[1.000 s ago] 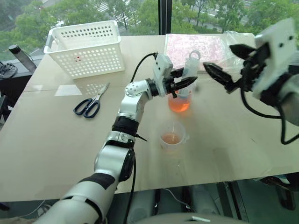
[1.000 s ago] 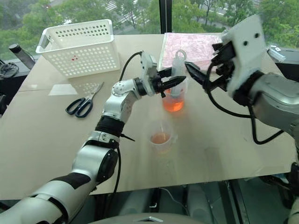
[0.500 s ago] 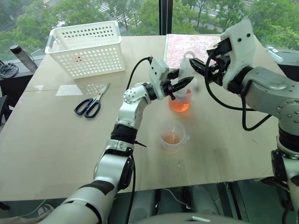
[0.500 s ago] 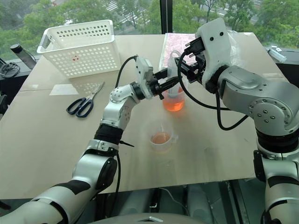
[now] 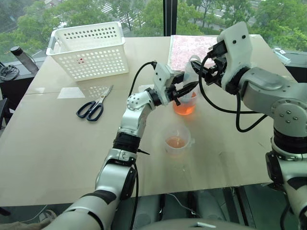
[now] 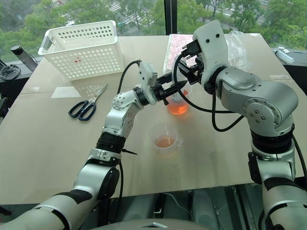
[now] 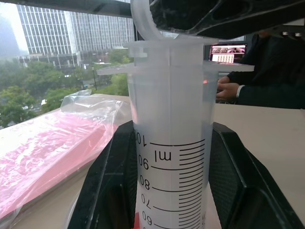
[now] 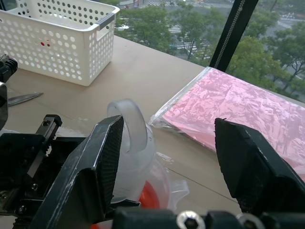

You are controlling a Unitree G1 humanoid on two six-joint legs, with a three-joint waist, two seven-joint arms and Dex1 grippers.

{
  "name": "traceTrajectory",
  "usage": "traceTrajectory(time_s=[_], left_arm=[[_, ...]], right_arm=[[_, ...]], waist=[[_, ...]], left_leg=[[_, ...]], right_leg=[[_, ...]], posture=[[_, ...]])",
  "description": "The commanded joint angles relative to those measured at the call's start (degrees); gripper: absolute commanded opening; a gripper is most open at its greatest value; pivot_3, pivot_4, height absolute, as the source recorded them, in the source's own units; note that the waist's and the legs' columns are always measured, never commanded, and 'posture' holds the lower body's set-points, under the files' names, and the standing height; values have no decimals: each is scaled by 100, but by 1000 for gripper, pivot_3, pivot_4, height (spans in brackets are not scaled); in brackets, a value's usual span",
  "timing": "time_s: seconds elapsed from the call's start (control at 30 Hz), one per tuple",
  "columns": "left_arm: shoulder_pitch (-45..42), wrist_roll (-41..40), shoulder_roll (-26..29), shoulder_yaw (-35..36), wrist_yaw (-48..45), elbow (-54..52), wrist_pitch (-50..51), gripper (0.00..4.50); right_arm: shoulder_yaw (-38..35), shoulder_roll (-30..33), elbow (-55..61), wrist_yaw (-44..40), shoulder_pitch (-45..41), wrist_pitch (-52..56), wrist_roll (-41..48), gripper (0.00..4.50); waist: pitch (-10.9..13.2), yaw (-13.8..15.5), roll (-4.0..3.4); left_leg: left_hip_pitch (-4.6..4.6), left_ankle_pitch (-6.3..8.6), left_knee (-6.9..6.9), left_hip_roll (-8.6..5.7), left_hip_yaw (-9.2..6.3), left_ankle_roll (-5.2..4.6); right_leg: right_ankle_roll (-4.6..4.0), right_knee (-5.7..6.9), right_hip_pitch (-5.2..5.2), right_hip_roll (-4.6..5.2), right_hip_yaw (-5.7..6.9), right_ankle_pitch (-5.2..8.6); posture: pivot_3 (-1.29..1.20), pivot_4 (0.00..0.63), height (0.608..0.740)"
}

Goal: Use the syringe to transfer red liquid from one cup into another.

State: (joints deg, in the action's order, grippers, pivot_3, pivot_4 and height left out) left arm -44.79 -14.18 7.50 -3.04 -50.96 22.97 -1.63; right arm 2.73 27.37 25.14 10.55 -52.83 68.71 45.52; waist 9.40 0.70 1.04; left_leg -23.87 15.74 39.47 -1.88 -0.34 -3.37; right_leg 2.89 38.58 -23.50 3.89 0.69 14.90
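Note:
The syringe (image 5: 190,73) stands upright in the taller cup (image 5: 185,102), which holds red liquid (image 5: 184,108). My left gripper (image 5: 185,88) is shut on the syringe's graduated barrel (image 7: 171,143), a black finger on each side. My right gripper (image 8: 167,121) is at the plunger's ring (image 8: 131,123). Its fingers stand apart, with the ring close against one finger and the other well clear. The shorter cup (image 5: 177,140) sits nearer to me on the table with a little orange-red liquid in its bottom.
At the table's far left stands a white perforated basket (image 5: 88,48), with scissors (image 5: 94,104) in front of it. A pink plastic-wrapped packet (image 5: 189,47) lies behind the cups. A dark bottle (image 5: 21,57) stands off the table's left edge. A person's hand (image 7: 228,89) rests beyond the table.
My right arm has swung in from the right to the top of the syringe, and its fingers have narrowed around the plunger ring. The left gripper has kept its hold on the barrel.

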Motion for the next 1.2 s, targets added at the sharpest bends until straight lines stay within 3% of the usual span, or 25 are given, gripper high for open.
traceTrajectory(time_s=[0.03, 0.2, 0.67, 1.2], left_arm=[[100, -11, -55, -142, 25, -242, 105, 1412], [170, -79, -77, -119, 129, -435, 340, 1412], [253, -400, -54, -87, 54, -611, 977, 1412], [372, -328, 58, -204, 21, -637, 999, 1412]], right_arm=[[44, -84, 157, -75, -141, 137, -352, 2167], [3, -213, 298, -195, -148, 333, -503, 79], [101, -400, -124, -749, -603, 24, -1195, 29], [-121, -372, -216, -1071, -926, -73, -1616, 29]], waist=[[-4, -4, -7], [-7, 4, -9], [-9, -21, -12], [-9, -131, -12]], left_leg=[[1, 0, 0, 0, 0, 0], [1, 0, 0, 0, -2, 0], [4, 0, -1, -1, -1, 0], [4, 0, -4, -1, -2, 1]], right_leg=[[0, 0, 0, -14, 0, 0], [0, 1, 0, -15, -2, 0], [0, 4, -1, -18, -1, 0], [0, 5, -5, -11, -5, 0]], posture=[[0, 150, 740], [0, 150, 740], [0, 150, 740], [0, 150, 740]])
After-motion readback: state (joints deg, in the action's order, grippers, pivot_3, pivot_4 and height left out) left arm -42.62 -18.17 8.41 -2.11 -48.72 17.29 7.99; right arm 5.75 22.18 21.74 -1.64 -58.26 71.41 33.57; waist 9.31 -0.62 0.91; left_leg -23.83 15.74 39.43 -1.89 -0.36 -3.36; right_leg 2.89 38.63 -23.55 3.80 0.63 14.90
